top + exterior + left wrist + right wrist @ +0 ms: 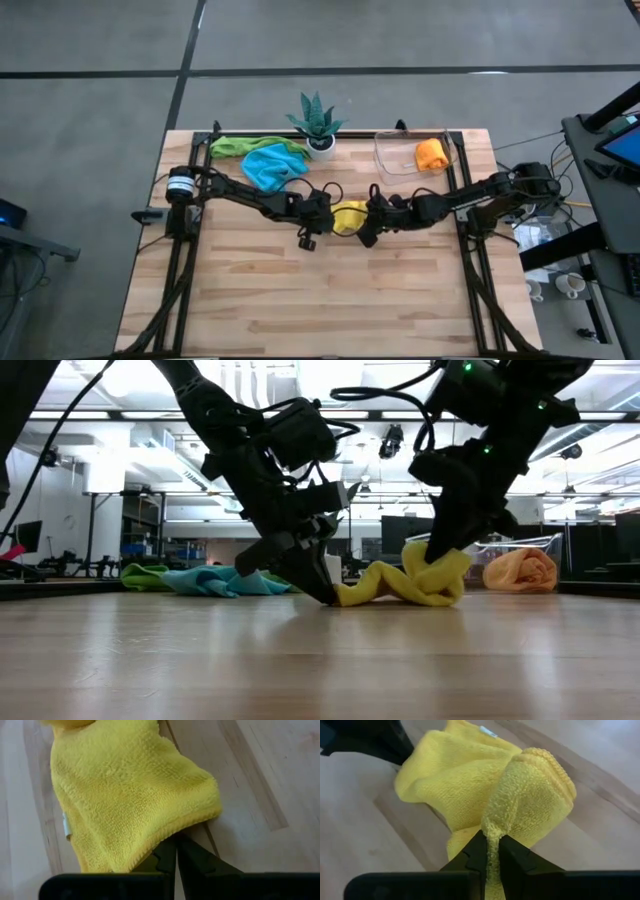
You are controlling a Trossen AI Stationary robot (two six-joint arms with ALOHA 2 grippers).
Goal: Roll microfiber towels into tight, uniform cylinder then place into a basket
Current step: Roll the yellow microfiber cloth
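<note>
A yellow microfiber towel [350, 216] lies bunched at the table's middle, between my two grippers. My left gripper [176, 851] is shut at the towel's left end, its tip down at the tabletop [325, 596]. My right gripper [492, 851] is shut on the towel's right end, where the cloth stands up in a hump [440, 572]. The clear basket [392, 160] stands at the far right with an orange roll [432, 155] lying inside. A green towel [235, 146] and a light blue towel [270, 166] lie crumpled at the far left. My left gripper meets the yellow towel's hem [165, 836] with its shut fingertips, slanting down from the table's left. The hem lies over the fingertips; whether any cloth is between them I cannot tell. That end lies on the table. My right gripper pinches a raised fold of the yellow towel [494, 831] between its two fingers, several layers thick. The fingers slant down from the table's right. The fold stands up from the table; the cloth beyond it [445, 770] lies slack on the wood.
A green spiky plant in a white pot [318, 128] stands at the far edge between the loose towels and the basket. The bare wooden tabletop [320, 300] stretches toward the near edge.
</note>
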